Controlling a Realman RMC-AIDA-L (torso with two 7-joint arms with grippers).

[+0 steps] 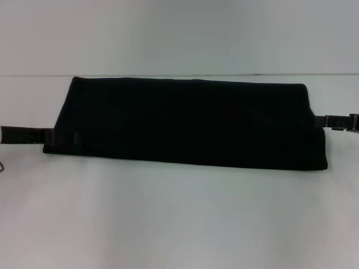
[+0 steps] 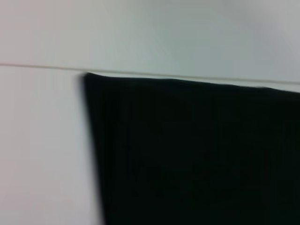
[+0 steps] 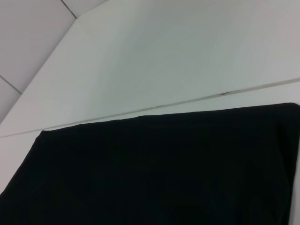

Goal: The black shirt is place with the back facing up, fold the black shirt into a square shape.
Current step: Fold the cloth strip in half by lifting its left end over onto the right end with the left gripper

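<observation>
A: Grippers first. Left gripper (image 1: 47, 136) sits at the shirt's left end, low at the near corner; fingers merge into the dark cloth, so open or closed cannot be told.

B: Right gripper (image 1: 328, 121)?

A: At the opposite end, hovering above the right edge about midway up. Fingers hidden against the fabric too; cannot tell.

B: Between them?

A: Black shirt (image 1: 185, 123), folded to a long flat band spanning gripper to gripper on the white table (image 1: 179, 218). Far edge runs just short of the table's back seam.

B: Wrist cameras?

A: Left wrist: shirt corner (image 2: 187, 154) by that seam. Right wrist: broad black cloth (image 3: 154, 173), no fingers visible.
</observation>
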